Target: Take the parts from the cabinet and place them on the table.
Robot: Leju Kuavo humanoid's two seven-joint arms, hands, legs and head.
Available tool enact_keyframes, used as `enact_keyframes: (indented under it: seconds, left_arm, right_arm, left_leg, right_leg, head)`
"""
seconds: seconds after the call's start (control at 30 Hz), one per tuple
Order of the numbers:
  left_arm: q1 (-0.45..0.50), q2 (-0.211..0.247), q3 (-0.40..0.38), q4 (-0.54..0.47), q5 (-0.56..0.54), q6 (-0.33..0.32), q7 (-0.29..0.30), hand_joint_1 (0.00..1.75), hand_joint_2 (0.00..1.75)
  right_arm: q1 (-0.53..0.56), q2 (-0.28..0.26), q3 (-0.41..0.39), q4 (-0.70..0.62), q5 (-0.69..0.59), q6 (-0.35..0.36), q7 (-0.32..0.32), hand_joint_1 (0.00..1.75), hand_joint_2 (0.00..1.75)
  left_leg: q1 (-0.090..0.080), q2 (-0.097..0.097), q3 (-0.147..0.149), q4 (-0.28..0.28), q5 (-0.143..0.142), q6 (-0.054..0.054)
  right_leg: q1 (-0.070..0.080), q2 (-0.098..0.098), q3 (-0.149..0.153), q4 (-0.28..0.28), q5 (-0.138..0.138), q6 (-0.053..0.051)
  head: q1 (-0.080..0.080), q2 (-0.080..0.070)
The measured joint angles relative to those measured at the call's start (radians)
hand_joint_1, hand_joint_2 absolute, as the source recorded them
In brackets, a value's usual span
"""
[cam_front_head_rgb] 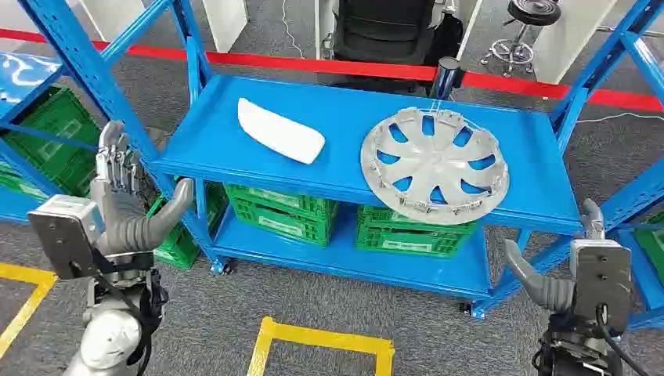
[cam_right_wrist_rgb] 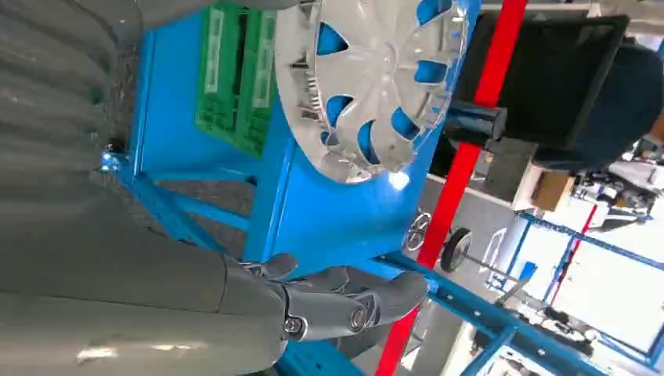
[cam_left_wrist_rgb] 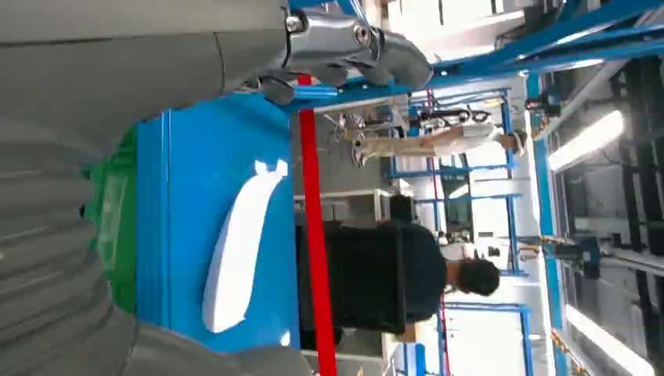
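A silver wheel cover [cam_front_head_rgb: 434, 166] lies flat on the right half of the blue cabinet shelf [cam_front_head_rgb: 211, 137], and in the right wrist view the wheel cover [cam_right_wrist_rgb: 368, 70] is close ahead. A white curved panel [cam_front_head_rgb: 279, 131] lies on the shelf's left half; the left wrist view shows the panel [cam_left_wrist_rgb: 239, 243] lengthwise. My left hand [cam_front_head_rgb: 125, 196] is raised left of the shelf, fingers apart, holding nothing. My right hand [cam_front_head_rgb: 568, 270] hangs at the shelf's right front corner, empty, fingers [cam_right_wrist_rgb: 344, 301] loosely extended.
Green crates [cam_front_head_rgb: 282, 211] sit on the lower shelf, more green crates [cam_front_head_rgb: 47, 137] in the rack at left. Blue uprights [cam_front_head_rgb: 86, 70] flank the shelf. Red tape [cam_front_head_rgb: 329, 64], a black chair [cam_front_head_rgb: 384, 27] and a stool [cam_front_head_rgb: 525, 23] lie beyond. Yellow floor marking [cam_front_head_rgb: 321, 341] is in front.
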Motion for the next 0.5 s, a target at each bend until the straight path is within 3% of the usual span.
enact_keyframes:
  seconds: [0.3, 0.4, 0.43, 0.47, 0.5]
  left_arm:
    - [0.002, 0.0, 0.007, -0.01, -0.007, 0.007, 0.0, 0.0, 1.75]
    - [0.002, 0.001, 0.007, -0.011, -0.013, 0.008, 0.001, 0.0, 1.75]
    - [0.001, 0.001, 0.007, -0.012, -0.013, 0.008, 0.001, 0.0, 1.75]
    - [0.002, 0.001, 0.008, -0.013, -0.013, 0.009, 0.001, 0.0, 1.75]
    - [0.002, 0.001, 0.008, -0.013, -0.013, 0.01, 0.001, 0.0, 1.75]
  right_arm:
    - [0.0, -0.001, -0.008, -0.005, 0.0, -0.005, -0.011, 0.0, 1.75]
    - [-0.001, -0.001, -0.008, -0.005, -0.001, -0.008, -0.018, 0.0, 1.75]
    - [-0.002, -0.001, -0.008, -0.006, -0.001, -0.008, -0.019, 0.0, 1.75]
    - [-0.002, -0.001, -0.008, -0.008, -0.001, -0.008, -0.02, 0.0, 1.75]
    - [-0.001, -0.001, -0.008, -0.008, -0.001, -0.008, -0.02, 0.0, 1.75]
  left_leg:
    - [0.0, 0.0, 0.0, 0.0, 0.0, 0.0]
    - [-0.004, 0.0, -0.011, 0.013, -0.001, 0.004]
    - [-0.005, 0.0, -0.013, 0.014, 0.0, 0.005]
    - [-0.005, 0.0, -0.033, 0.0, -0.001, 0.016]
    - [-0.005, -0.001, -0.028, -0.002, 0.001, 0.023]
  right_leg:
    - [0.0, 0.0, 0.0, 0.0, 0.0, 0.0]
    - [-0.005, -0.001, -0.006, -0.002, 0.005, 0.009]
    - [-0.006, -0.001, -0.007, -0.004, 0.008, 0.012]
    - [-0.006, 0.0, -0.004, 0.006, 0.017, 0.018]
    - [-0.007, -0.001, -0.007, 0.018, 0.025, 0.022]
  head:
    - [0.0, 0.0]
    - [-0.005, 0.0]
    - [-0.005, 0.0]
    - [-0.005, 0.0]
    - [-0.005, 0.0]
